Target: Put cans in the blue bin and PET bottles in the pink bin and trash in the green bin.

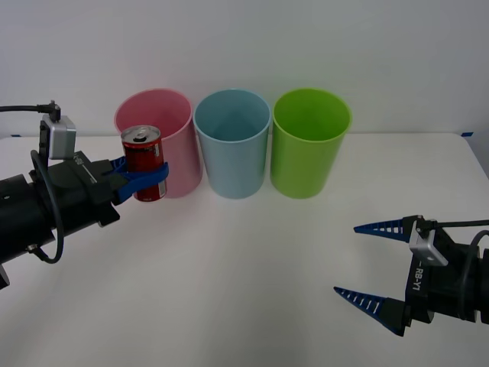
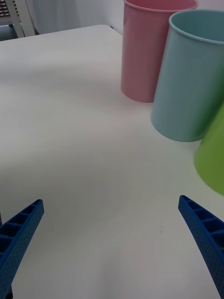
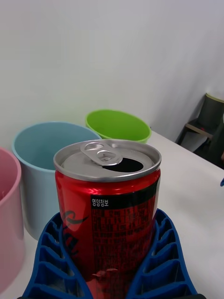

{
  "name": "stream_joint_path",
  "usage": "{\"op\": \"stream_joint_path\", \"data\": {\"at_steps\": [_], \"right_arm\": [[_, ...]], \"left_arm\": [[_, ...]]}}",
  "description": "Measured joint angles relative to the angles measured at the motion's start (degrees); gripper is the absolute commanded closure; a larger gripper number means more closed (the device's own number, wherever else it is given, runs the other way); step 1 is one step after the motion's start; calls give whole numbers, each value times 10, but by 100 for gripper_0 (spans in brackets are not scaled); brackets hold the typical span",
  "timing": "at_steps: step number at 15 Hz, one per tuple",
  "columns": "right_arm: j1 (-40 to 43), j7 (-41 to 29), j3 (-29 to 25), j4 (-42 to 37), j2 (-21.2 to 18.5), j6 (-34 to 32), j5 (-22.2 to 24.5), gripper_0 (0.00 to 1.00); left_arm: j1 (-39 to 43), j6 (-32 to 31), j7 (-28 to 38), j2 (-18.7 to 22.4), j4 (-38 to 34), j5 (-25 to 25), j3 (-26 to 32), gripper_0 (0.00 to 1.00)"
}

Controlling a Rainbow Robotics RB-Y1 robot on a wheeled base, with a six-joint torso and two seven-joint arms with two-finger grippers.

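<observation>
Red and silver, the can stands upright in the clenched left gripper, lifted in front of the pink bin so that it hides part of that bin's front wall. Its lower end is lost between the blue ribbed fingers in the left wrist view, where the top shows an opened tab; the small print on the black band is too fine to read.

The table is plain white and matte, set against a pale wall. A dark chair stands in the room at the edge of the left wrist view.

Three bins stand in a row at the back of the table: pink on the robot's left, the blue bin in the middle, the green bin on the right, close together. As much of their insides as shows holds nothing; their bottoms are out of sight.

The right gripper hovers well above the near right part of the table, fingers spread wide and holding nothing, well apart from the bins.
</observation>
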Motion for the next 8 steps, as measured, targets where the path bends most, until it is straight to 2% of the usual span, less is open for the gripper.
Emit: {"op": "stream_joint_path", "data": {"at_steps": [3,8], "right_arm": [[0,0,0,0,0,0,0,0],[0,0,0,0,0,0,0,0]], "left_arm": [[-23,35,12,5,-2,-9,-9,100],[-148,64,68,8,52,-22,-71,100]]}}
